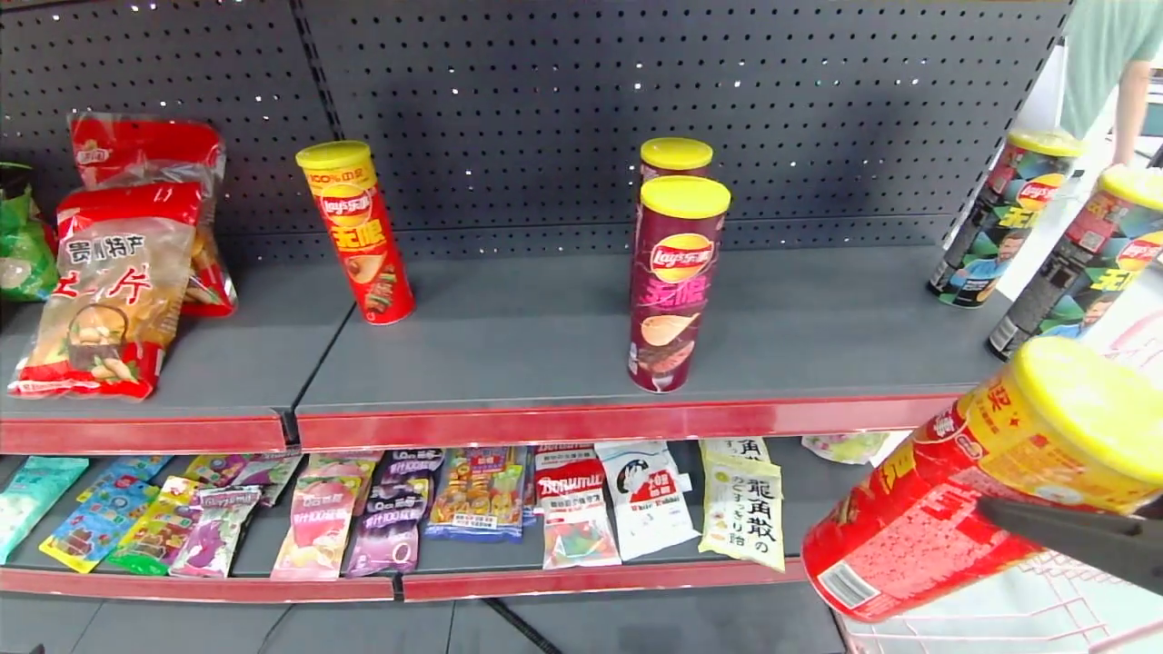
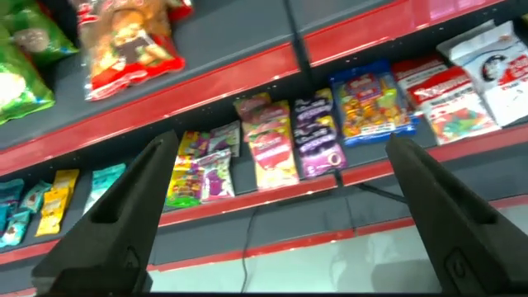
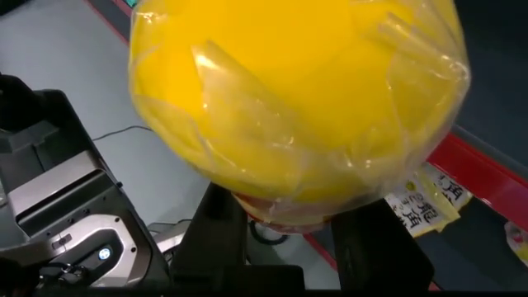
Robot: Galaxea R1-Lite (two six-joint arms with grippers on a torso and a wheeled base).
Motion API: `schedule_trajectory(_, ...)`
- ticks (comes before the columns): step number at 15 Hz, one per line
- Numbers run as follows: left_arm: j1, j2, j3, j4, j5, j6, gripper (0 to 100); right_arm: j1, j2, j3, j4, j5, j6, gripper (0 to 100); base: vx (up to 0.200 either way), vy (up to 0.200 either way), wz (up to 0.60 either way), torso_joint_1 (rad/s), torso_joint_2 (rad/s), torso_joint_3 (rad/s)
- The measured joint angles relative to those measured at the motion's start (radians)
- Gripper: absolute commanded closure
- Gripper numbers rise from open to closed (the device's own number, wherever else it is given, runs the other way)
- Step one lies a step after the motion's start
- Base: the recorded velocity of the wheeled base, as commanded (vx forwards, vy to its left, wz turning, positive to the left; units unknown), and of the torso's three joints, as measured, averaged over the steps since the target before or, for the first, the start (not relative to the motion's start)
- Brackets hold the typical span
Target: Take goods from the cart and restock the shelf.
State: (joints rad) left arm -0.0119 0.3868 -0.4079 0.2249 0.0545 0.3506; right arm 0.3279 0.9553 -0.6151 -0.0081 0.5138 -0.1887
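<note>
Right pincer [image 3: 293,235] is gripping a tilted red can [image 1: 990,472] off the right front corner of the grey shelf [image 1: 563,309], before the pegboard wall [image 1: 636,91]; left pincer [image 2: 280,144] is hanging open facing the lower shelf [image 2: 247,200].

Bright, even light covers the shelf [image 1: 545,318]; specks glint through the pegboard [image 1: 545,91], and glare streaks the wrap over the canister [image 3: 289,99].

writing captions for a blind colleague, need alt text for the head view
A red can with a yellow lid, tilted in the right gripper, fills the lower right before a shelf. The shelf holds another red can, two purple cans, two dark cans and snack bags; candy packets lie below.
</note>
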Motion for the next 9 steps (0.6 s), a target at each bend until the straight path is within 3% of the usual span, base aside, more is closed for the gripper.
schedule_trajectory(9,0.000,-0.004,-0.002,0.001,0.012,0.002,0,0.000,-0.044,0.027,0.007,-0.004,0.001,100,0.000,0.200,0.00,0.003,0.00,0.002)
